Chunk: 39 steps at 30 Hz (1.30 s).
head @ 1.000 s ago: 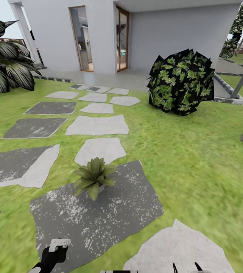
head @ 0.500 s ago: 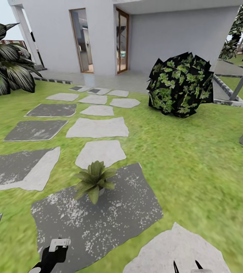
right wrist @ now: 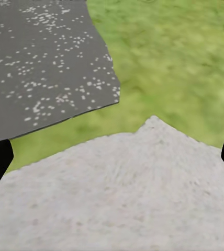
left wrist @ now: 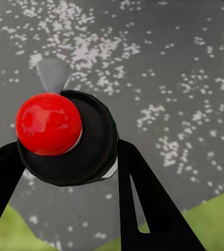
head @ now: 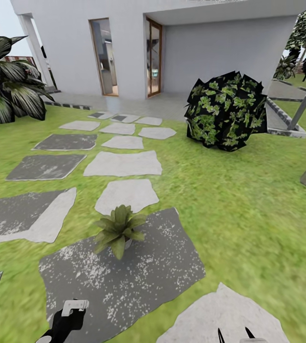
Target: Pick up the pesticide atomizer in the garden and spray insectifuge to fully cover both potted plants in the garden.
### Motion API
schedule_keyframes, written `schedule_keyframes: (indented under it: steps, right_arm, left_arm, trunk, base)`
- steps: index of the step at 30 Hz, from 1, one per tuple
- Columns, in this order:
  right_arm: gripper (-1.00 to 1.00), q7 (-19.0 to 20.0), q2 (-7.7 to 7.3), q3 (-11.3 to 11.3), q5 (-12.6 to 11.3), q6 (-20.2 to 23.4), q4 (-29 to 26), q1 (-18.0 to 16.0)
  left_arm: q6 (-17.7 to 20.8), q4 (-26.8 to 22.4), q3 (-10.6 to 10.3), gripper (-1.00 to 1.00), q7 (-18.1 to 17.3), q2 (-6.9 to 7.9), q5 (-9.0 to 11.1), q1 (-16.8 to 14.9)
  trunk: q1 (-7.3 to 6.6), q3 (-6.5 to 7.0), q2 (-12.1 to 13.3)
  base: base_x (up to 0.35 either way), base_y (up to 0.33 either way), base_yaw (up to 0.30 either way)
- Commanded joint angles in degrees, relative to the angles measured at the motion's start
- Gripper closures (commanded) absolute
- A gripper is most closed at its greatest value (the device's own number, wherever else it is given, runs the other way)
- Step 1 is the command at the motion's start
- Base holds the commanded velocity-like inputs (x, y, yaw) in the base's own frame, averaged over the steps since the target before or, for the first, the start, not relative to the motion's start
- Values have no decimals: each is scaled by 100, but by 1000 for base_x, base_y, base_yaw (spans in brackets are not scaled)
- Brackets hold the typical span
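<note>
Head view: 1 potted plant [head: 119,229] sits at the far edge of a dark stepping stone [head: 138,276]. Left wrist view: the left claw [left wrist: 65,172] is clamped on the pesticide atomizer [left wrist: 65,137]. Right wrist view: the right claw [right wrist: 112,157] is spread apart above a pale stone [right wrist: 117,193].

No readable text, label, brand, number or sign shows on anything here
</note>
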Motion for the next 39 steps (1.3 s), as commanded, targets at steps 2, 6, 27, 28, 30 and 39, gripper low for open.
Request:
schedule_keyframes:
  steps: [2,6,27,28,30,39]
  right_arm:
    - [-100,-12,1,-9,29,-15,5,-3]
    - [-100,-12,1,-8,33,-15,6,-3]
    - [-100,-5,15,1,39,-15,22,-3]
    - [-100,-3,18,2,42,-15,26,-3]
    - [-100,-3,18,3,42,-15,29,-3]
    - [-100,-3,18,9,51,-15,32,-3]
  left_arm:
    - [-14,5,42,100,-51,-4,-8,-3]
    - [-14,9,42,100,-51,-4,-8,-3]
    - [-14,10,42,100,-51,-4,-8,-3]
    - [-14,10,42,100,-51,-4,-8,-3]
    - [-14,10,42,100,-51,-4,-8,-3]
    - [-14,10,42,100,-51,-4,-8,-3]
  trunk:
    - [-1,14,-2]
    - [-1,50,-2]
    - [-1,237,-2]
    - [-1,245,-2]
    - [-1,263,-2]
    - [-1,343,-2]
  base:
    - [0,0,0]
    - [0,0,0]
    - [0,0,0]
    - [0,0,0]
    - [0,0,0]
    - [0,0,0]
